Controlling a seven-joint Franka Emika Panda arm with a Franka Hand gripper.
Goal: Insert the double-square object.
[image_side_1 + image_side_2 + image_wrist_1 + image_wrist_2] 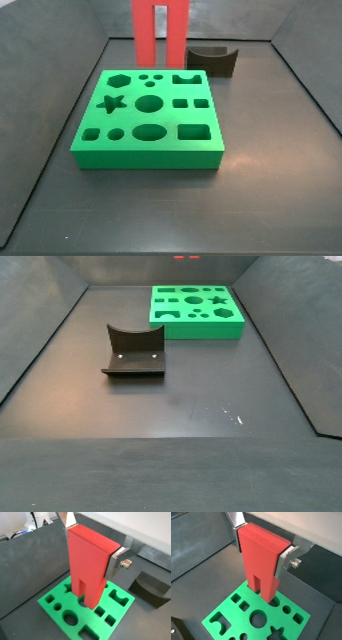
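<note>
The double-square object is a tall red block with two legs split by a narrow slot. It hangs upright, legs down, in my gripper, which is shut on its upper end. Both wrist views show silver fingers pressed on its two sides, and the gripper shows there too. The leg ends hover over one edge of the green board, apart from it. In a side view the red legs stand above the board's far edge, with the gripper out of frame. Only a red sliver shows in the other.
A dark brown block with a curved notch sits beside the board's far corner and also shows in a side view. Dark bin walls slope up around the grey floor. The board has several shaped holes, including two small squares.
</note>
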